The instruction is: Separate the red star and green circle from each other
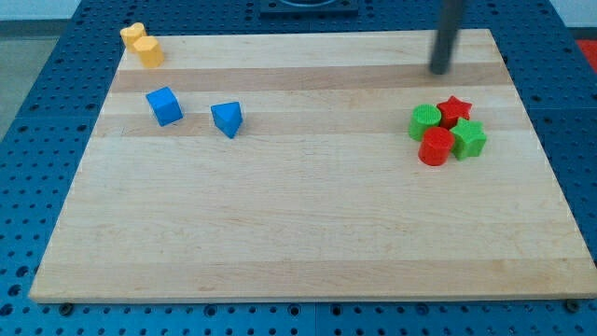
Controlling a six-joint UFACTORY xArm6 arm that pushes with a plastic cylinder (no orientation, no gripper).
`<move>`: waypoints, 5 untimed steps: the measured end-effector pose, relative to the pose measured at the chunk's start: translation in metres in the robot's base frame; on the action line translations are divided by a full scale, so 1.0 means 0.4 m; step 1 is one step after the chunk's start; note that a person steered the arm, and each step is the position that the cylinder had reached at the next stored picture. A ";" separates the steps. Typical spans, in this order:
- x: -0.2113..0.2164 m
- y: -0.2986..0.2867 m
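— Where are the red star (454,109) and green circle (424,120) found?

— Touching, at the view's right, clustered with a red cylinder (434,147) and green star (468,139) on the wooden board (308,233).

— And the rod?

— Held upright; my tip (439,71) is set above the cluster, nothing touched.

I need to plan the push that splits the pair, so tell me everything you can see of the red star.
The red star is a small, matte, plastic-looking block lying flat on the wooden board, at the top of a tight cluster near the view's right edge. The green circle touches its left side, the red cylinder sits just below it, and the green star presses against its lower right. My tip hovers apart, above it and slightly to the view's left.
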State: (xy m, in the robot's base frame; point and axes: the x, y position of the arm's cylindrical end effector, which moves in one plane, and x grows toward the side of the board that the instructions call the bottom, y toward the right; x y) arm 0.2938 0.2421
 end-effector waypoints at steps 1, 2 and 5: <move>0.115 0.197; 0.253 0.228; 0.206 -0.195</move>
State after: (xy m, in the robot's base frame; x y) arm 0.3761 0.1640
